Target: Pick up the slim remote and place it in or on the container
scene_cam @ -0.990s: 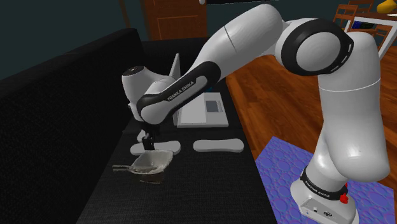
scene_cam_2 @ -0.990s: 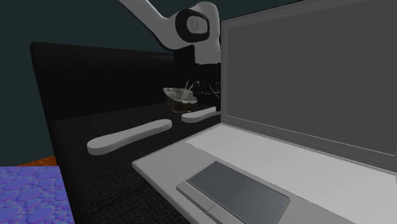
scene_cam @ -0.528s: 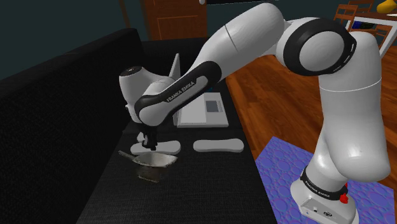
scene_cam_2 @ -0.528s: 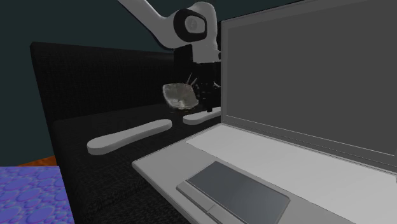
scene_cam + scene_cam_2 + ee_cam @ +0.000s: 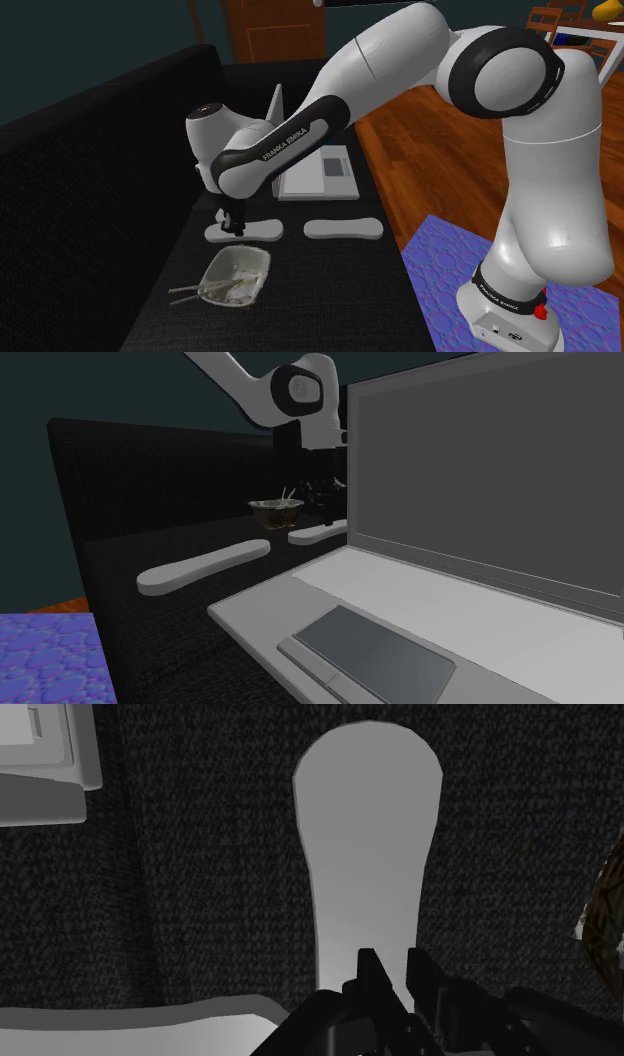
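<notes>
The black gripper point(image 5: 234, 222) hangs right over the slim remote point(image 5: 250, 232), a flat white bar lying on the black sofa point(image 5: 110, 210) directly under the fingertips. In the wrist view the fingers point(image 5: 372, 979) are drawn in narrow, barely a sliver between them, clasping nothing. So the remote is not held; it lies flat on the cushion beneath the hand. Just beside the hand, on the side away from the laptop point(image 5: 322, 172), sits the container: a pale bowl point(image 5: 240, 272) with thin utensil handles point(image 5: 190, 293) poking out of it, upright as far as I can tell. Off past the remote's far end lies a second white remote point(image 5: 343, 228), much the same shape. Now the trouble to watch for: with the jaws this close together they cannot straddle the remote's width. A descent from here would, I judge, land on its top face and press or skid it along the fabric rather than grip it. The bowl looks light and it is near — a sideways sweep of the hand could tip it or scatter what is in it. And the look-alike remote invites a grab at the wrong one.
</notes>
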{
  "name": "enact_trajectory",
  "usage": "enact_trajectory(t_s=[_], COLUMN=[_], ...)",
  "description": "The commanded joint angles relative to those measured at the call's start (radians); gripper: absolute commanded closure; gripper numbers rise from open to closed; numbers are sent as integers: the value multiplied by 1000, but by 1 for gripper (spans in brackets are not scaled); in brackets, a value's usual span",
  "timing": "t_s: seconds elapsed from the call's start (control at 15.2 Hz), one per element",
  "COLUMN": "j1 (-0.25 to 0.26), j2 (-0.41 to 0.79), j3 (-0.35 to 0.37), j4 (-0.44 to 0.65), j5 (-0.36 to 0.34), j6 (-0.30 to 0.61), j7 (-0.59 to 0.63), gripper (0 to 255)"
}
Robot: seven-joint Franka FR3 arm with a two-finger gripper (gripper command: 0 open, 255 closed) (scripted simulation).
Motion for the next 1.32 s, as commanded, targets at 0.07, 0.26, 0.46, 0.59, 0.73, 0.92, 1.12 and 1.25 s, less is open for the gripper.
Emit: enact_trajectory(t_s=[0.07, 0.26, 0.46, 0.59, 0.73, 0.92, 1.12, 1.25], j1=[-53, -57, -55, -52, -52, -52, -52, -52], j2=[-41, -33, -12, 7, 6, 7, 6, 6], j3=[16, 15, 12, 9, 9, 9, 9, 9], j4=[-30, -42, -55, -65, -65, -65, -65, -65], j5=[61, 64, 56, 50, 50, 50, 50, 50], j6=[-30, -12, 21, 48, 48, 48, 48, 48], j7=[-97, -105, -101, -96, -96, -96, -96, -96], gripper=[0, 0, 0, 0, 0, 0, 0, 255])
